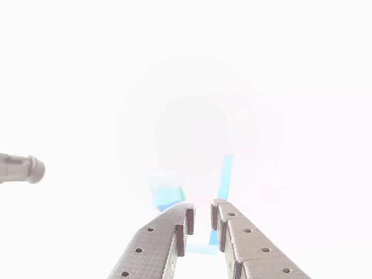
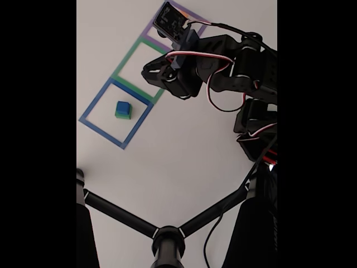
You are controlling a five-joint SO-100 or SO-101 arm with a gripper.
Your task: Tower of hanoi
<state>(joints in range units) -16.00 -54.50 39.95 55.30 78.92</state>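
Observation:
A small blue block [image 2: 123, 109], stacked on top of a larger green one, sits inside the blue tape square [image 2: 89, 109] on the white table. The wrist-mounted view is heavily washed out. There the blocks show faintly, just ahead and left of my gripper [image 1: 201, 218]. The grey fingers [image 1: 174, 232] stand a narrow gap apart with nothing between them. In the fixed view my black gripper [image 2: 148, 72] hovers at the edge of the green tape square [image 2: 129, 56], to the right of the blocks and apart from them.
A purple tape square [image 2: 184, 14] adjoins the green one, partly hidden behind the arm. A black tripod [image 2: 167, 237] spreads its legs across the lower part of the fixed view. A grey rod end [image 1: 29, 168] pokes in at the left of the washed-out view.

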